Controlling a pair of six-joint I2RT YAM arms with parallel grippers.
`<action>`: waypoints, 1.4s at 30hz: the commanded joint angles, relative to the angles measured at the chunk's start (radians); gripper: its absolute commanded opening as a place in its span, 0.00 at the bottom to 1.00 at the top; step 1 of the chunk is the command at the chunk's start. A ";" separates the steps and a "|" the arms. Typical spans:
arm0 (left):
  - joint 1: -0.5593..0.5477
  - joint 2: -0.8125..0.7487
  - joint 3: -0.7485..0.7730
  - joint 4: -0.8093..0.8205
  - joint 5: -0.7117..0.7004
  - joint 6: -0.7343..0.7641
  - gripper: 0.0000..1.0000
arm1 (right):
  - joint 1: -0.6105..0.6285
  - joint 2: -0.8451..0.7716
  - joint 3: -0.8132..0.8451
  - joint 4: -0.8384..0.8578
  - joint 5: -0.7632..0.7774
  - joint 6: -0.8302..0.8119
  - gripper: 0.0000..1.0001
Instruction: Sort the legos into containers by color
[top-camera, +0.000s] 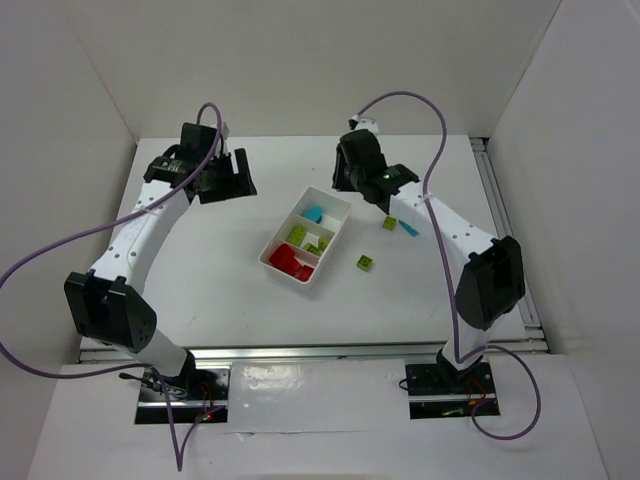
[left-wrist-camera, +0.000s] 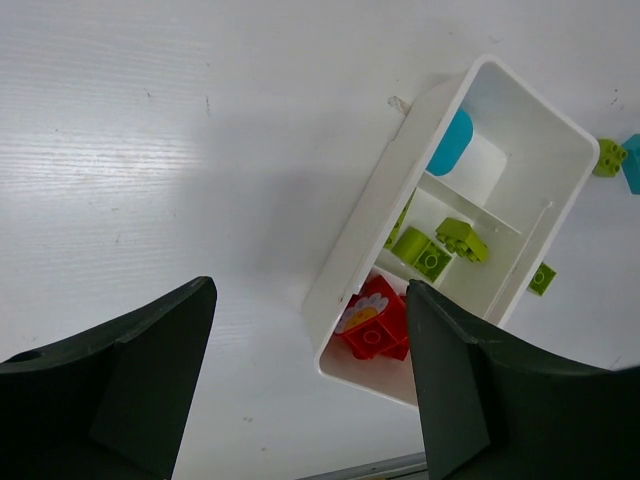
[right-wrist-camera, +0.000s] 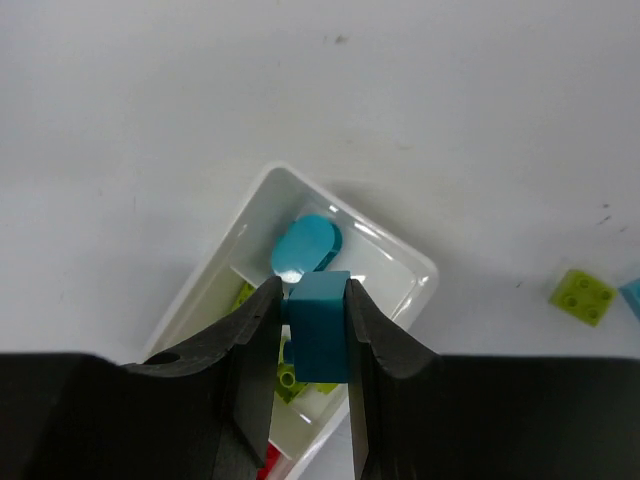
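White bench (top-camera: 200, 250) is carrying the tray (top-camera: 285, 224) at frame centre. Right fingers (right-wrist-camera: 372, 340) are clamping a cyan brick (right-wrist-camera: 320, 330) beside the cyan compartment (right-wrist-camera: 375, 270). Centring over it, clear of the divider (left-wrist-camera: 475, 205), before releasing low seems wisest. Left fingers (left-wrist-camera: 150, 360) are hanging spread, empty, upper left.

Tray (left-wrist-camera: 372, 210): white plastic, smooth, glossy walls (highlights along rim). Table (left-wrist-camera: 150, 150): white, matt, faint streaked grain. Cyan brick (right-wrist-camera: 320, 335): plastic, dull sheen. Rounded cyan piece (right-wrist-camera: 303, 245): glossier, bright glint. Red bricks (left-wrist-camera: 372, 330), green bricks (left-wrist-camera: 425, 250): shiny plastic. Right gripper (right-wrist-camera: 316, 305) fingers (right-wrist-camera: 250, 345): black, matt, smooth. Cable (top-camera: 400, 95): smooth purple sheath. Rail (top-camera: 330, 350): bare metal, reflective.
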 joint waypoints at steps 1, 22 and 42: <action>0.006 -0.023 -0.018 -0.010 -0.016 -0.011 0.86 | 0.026 0.056 -0.040 0.029 -0.036 0.010 0.01; 0.006 -0.041 -0.036 -0.010 -0.027 -0.011 0.86 | -0.003 0.065 0.031 0.026 0.016 -0.001 0.52; -0.031 -0.005 -0.024 -0.019 -0.027 -0.001 0.86 | -0.348 0.071 -0.268 -0.167 0.099 0.027 0.85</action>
